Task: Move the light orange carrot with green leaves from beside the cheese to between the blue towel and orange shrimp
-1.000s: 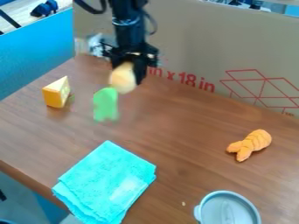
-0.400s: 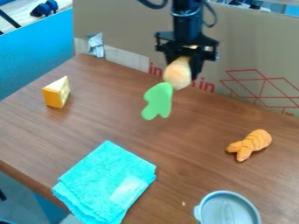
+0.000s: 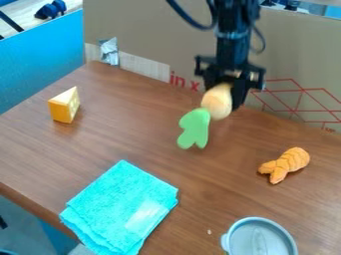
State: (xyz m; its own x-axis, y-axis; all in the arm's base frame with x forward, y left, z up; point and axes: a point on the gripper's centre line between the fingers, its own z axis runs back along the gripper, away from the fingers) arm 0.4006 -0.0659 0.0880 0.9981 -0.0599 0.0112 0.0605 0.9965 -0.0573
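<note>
The gripper (image 3: pixel 225 98) hangs over the back middle of the table, shut on the pale, rounded end of a toy vegetable (image 3: pixel 218 101). Its flat green leafy part (image 3: pixel 194 128) dangles down to the left, above the wood. A toy cheese wedge (image 3: pixel 65 105) stands at the left. To the right of and below the gripper lies an orange toy shrimp (image 3: pixel 285 165). A folded turquoise cloth (image 3: pixel 121 207) is spread at the front left, and a grey lidded container (image 3: pixel 259 238) is at the front right.
A cardboard wall (image 3: pixel 150 30) with red print runs behind the brown table (image 3: pixel 126 137). At the left rises a blue panel (image 3: pixel 40 57). Silver tape (image 3: pixel 109 51) sticks to the cardboard near the back left corner.
The gripper has travelled right along the back of the table with the toy vegetable, and lately a little down. The cheese, shrimp, cloth and container have stayed put.
</note>
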